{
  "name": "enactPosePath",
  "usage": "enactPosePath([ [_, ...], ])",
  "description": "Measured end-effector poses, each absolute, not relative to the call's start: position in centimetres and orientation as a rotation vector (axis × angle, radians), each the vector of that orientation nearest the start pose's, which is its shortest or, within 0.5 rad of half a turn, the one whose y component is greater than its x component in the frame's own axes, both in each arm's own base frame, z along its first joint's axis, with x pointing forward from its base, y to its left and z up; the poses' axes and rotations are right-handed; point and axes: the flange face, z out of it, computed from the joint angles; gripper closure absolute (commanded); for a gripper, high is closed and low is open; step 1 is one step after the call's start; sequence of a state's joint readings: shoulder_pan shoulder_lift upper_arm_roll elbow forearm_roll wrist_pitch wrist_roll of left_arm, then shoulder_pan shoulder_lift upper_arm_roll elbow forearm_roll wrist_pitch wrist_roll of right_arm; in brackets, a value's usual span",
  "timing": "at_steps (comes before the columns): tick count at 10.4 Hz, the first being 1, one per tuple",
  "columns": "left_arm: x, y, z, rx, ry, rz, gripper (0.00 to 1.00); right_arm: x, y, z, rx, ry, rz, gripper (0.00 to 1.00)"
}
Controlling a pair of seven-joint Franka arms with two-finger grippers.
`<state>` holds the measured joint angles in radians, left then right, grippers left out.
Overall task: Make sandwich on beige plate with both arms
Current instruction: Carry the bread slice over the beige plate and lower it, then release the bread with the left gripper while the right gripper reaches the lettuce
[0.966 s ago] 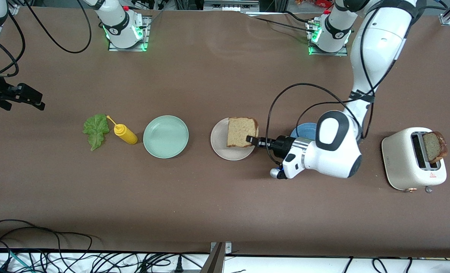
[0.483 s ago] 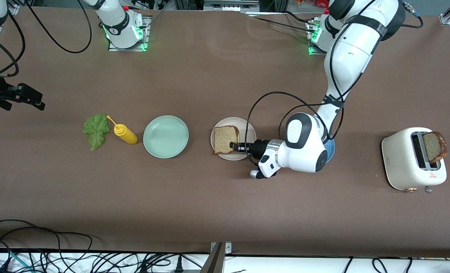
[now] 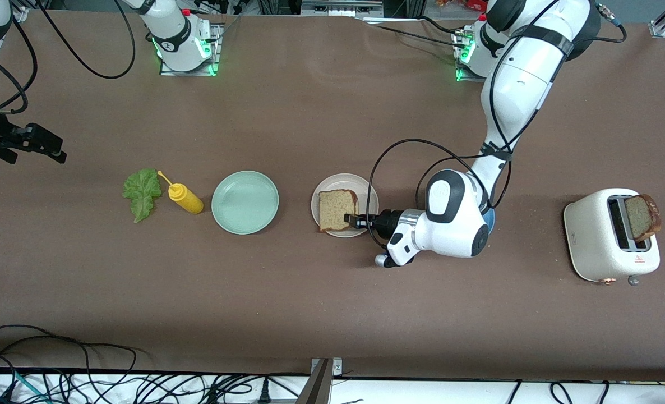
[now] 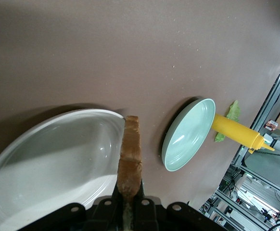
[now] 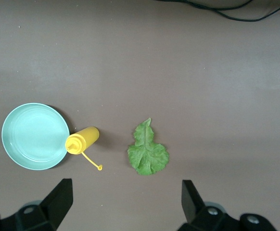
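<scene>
The left end effector (image 3: 352,219) is clamped on the crust edge of a square brown wholemeal bread slice (image 3: 337,210), holding it over the round pale beige plate (image 3: 324,185), which sits midway along the brown surface (image 3: 332,314). In the left wrist view the slice (image 4: 130,161) stands edge-on above the plate's rim (image 4: 89,113). The right end effector (image 5: 125,204), fingers wide apart and empty, waits over the right arm's end of the surface, above a ruffled green lettuce leaf (image 3: 141,192), a yellow squeeze bottle (image 3: 183,197) and a round mint-green plate (image 3: 245,202). A second brown slice (image 3: 642,216) stands in a cream toaster (image 3: 596,235) near the left arm's end.
</scene>
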<state>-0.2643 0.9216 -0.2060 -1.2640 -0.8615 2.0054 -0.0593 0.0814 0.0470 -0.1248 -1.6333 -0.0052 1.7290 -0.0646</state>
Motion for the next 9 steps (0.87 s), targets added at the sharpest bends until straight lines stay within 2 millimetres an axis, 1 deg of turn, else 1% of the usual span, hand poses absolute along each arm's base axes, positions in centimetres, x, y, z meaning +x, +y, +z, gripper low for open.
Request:
enactPosePath([
  [1,66.2,-33.9,21.2,2.258,0.133,-0.482,1.00,58.0,-2.4,58.2,-3.154,-0.035,-0.076,0.00],
  [2,66.1,-33.4,20.8,2.257,0.129,-0.492,0.93,58.0,-2.4,58.2,-3.154,-0.035,-0.076,0.00],
  [3,66.1,-33.0,20.6,2.255,0.125,-0.500,0.44,58.0,-2.4,58.2,-3.154,-0.035,-0.076,0.00],
  [4,66.0,-32.9,20.5,2.253,0.122,-0.505,0.21,58.0,-2.4,58.2,-3.154,-0.035,-0.076,0.00],
  [5,65.9,-32.9,20.4,2.253,0.108,-0.505,0.08,58.0,-2.4,58.2,-3.154,-0.035,-0.076,0.00],
  [6,65.7,-32.9,20.1,2.253,0.097,-0.507,0.00,58.0,-2.4,58.2,-3.154,-0.035,-0.076,0.00],
  [8,65.3,-32.8,19.4,2.254,0.087,-0.516,0.00,58.0,-2.4,58.2,-3.154,-0.035,-0.076,0.00],
  [9,65.3,-32.8,19.4,2.254,0.086,-0.515,0.00,58.0,-2.4,58.2,-3.154,-0.035,-0.076,0.00],
])
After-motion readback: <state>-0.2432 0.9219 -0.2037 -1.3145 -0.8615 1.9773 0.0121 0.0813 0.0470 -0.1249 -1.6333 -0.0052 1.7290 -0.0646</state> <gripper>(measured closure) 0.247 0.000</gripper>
